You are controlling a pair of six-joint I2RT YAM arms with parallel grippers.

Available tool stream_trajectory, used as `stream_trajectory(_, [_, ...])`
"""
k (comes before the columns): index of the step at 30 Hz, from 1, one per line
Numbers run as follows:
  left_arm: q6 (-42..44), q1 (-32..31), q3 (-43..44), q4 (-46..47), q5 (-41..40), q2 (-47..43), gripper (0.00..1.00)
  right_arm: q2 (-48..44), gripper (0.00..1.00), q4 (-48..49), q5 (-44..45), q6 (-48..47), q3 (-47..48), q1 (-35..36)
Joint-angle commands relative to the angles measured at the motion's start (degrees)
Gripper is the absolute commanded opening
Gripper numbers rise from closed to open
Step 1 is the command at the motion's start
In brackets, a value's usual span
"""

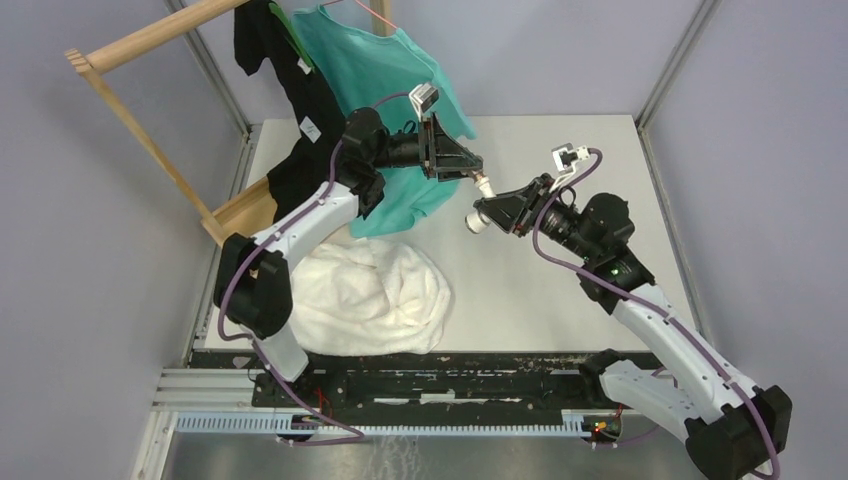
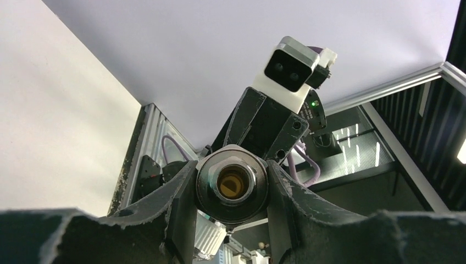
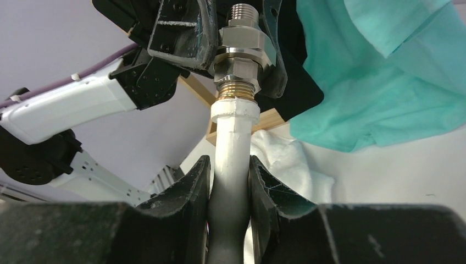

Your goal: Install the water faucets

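In the view from above, both arms are raised over the table [image 1: 560, 290] and bent toward each other, so that the left gripper [image 1: 474, 176] and the right gripper [image 1: 478, 218] almost meet tip to tip. The white spout [image 1: 483, 187] lies between these tips, but here it is too small to see clearly. Under the left arm lies a white towel [image 1: 370, 290]. Behind the arm, a teal shirt [image 1: 380, 70] and a black garment [image 1: 300, 120] hang on a wooden rack [image 1: 140, 130]. In the left wrist view, the left fingers [image 2: 184, 203] press from both sides on the metal fitting [image 2: 232, 184], which shows its open brass end. The right gripper stands just behind the fitting, and the spout is mostly hidden. Grey walls are around. In the right wrist view, the right fingers [image 3: 192, 192] clamp the spout, whose lower part is cut off by the picture edge. Its collar touches the brass end of the fitting, which sits in the left gripper just above.
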Motion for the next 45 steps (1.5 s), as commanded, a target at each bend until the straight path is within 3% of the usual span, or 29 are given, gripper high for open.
stream_trajectory(1, [2.5,-5.4,-1.48,5.92,3.25,-5.14,0.03,1.41,0.01,15.81,-0.21,8.34,-1.68,0.82])
stream_trajectory(6, [2.59,-5.44,-3.61,10.11,0.77,-5.93,0.03,3.04,0.01,22.71,-1.1,15.03,-4.16,0.61])
stream_trajectory(15, [0.61,-5.36,-9.64,22.82,-3.87,-7.76,0.03,9.31,0.01,46.79,-0.63,31.3,-11.23,-0.95])
stream_trajectory(18, [2.39,-5.36,-10.25,21.79,-4.76,-8.63,0.03,9.82,0.01,47.36,-0.95,33.04,-11.53,-1.58])
stream_trajectory(20, [4.04,-5.27,-10.18,18.9,-5.75,-9.12,0.03,8.41,0.01,39.32,-2.69,29.5,-9.12,-2.15])
stream_trajectory(25, [10.31,-5.16,-9.92,6.81,-12.38,-11.01,0.03,0.35,0.01,-0.95,2.5,2.23,3.83,-1.95])
stream_trajectory(29, [13.47,-5.33,-9.03,-4.27,-19.91,-12.24,0.03,-0.91,0.01,-16.59,5.37,-9.35,10.97,-1.94])
stream_trajectory(36, [10.56,-7.73,-8.24,-10.81,-26.75,-11.78,0.03,0.52,0.01,-27.38,8.26,-19.53,17.39,-0.56])
stream_trajectory(40, [13.52,-7.71,-3.23,-22.17,-28.43,-10.19,0.03,1.51,0.01,-35.33,17.55,-28.58,21.25,2.25])
stream_trajectory(45, [10.63,-7.76,-4.81,-23.3,-32.98,-10.54,0.03,1.1,0.01,-37.1,25.27,-36.96,20.82,6.63])
